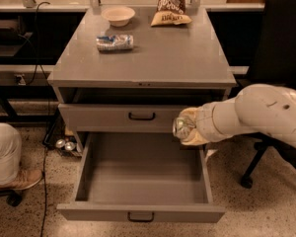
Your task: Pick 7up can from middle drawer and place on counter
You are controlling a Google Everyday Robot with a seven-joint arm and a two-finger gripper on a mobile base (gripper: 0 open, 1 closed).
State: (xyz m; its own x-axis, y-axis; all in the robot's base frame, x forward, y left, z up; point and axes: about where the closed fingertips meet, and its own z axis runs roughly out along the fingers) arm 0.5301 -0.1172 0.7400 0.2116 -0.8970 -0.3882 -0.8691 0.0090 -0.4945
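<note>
My gripper point(190, 128) is at the right side of the cabinet, just above the open middle drawer point(140, 212). It is shut on the 7up can point(181, 127), whose silver end faces the camera; the fingers wrap most of its body. The can hangs in front of the right part of the closed drawer front point(123, 116) above, below counter height. The drawer is pulled fully out and its grey floor is bare. The counter point(158, 53) is the flat grey cabinet top behind and above the gripper.
On the counter lie a blue-white-silver can point(115, 42) on its side, a pale bowl point(118, 16) and a chip bag point(171, 5). A black chair point(281, 38) stands at the right. A person's knee and shoe point(10, 162) are at the left. Cans point(64, 145) lie on the floor.
</note>
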